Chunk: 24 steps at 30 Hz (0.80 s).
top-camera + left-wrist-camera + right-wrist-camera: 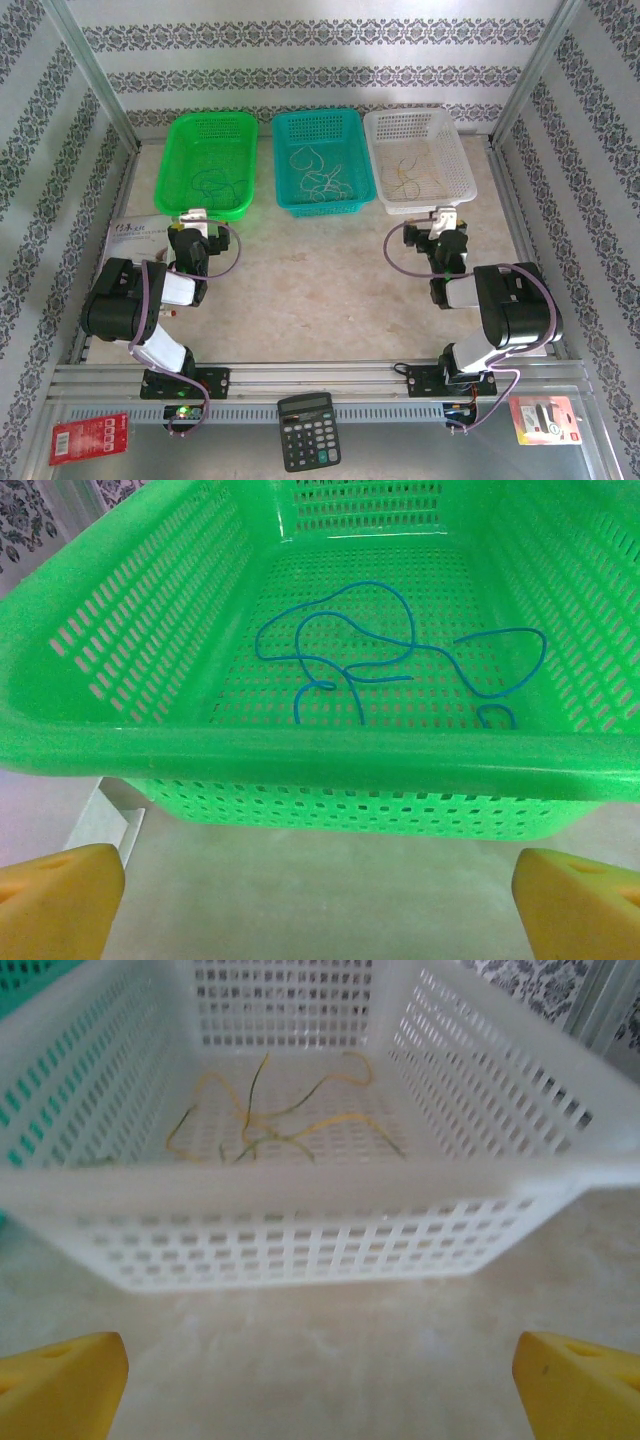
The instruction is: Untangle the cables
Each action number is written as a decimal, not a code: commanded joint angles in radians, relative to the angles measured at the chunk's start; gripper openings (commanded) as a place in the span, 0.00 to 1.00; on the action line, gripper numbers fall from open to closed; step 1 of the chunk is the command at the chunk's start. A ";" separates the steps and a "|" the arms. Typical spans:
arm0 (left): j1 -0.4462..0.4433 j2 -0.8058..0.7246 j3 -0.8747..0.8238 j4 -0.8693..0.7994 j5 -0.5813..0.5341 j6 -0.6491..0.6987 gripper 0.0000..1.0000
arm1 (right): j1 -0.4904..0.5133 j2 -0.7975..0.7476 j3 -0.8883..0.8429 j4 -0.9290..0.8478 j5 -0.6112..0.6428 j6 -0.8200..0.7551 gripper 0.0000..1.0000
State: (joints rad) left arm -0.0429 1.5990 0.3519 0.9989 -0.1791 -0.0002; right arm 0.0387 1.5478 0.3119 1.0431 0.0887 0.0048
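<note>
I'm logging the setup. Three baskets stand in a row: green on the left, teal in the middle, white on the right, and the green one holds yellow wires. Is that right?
Not quite: the wires in the green basket are blue, not yellow, as the left wrist view shows. The rest holds: teal basket in the middle, white basket on the right.

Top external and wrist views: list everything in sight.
green basket: one, green, far left
teal basket: one, teal, far middle
white basket: one, white, far right
blue cables: unclear, blue, green basket
pale cables: several, pale, teal basket
yellow and dark cables: several, white basket
calculator: one, black, near middle
red packet: one, red, front left
blister pack: one, red-white, front right
printed sheet: one, white, beside left arm
left gripper: open, yellow, at green basket
right gripper: open, yellow, at white basket
</note>
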 commanded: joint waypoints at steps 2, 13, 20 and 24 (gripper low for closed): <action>0.017 -0.002 0.018 -0.011 0.023 -0.023 1.00 | -0.021 -0.012 0.058 -0.075 -0.007 0.045 0.98; 0.017 -0.003 0.018 -0.010 0.023 -0.023 1.00 | -0.004 -0.015 0.053 -0.068 0.041 0.038 0.98; 0.017 -0.002 0.019 -0.013 0.022 -0.023 1.00 | -0.016 -0.011 0.064 -0.086 0.016 0.047 0.98; 0.017 -0.004 0.019 -0.012 0.022 -0.021 1.00 | -0.014 -0.015 0.055 -0.075 0.020 0.044 0.98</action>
State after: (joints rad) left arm -0.0380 1.5990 0.3523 0.9985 -0.1642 -0.0044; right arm 0.0238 1.5471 0.3557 0.9539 0.1143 0.0307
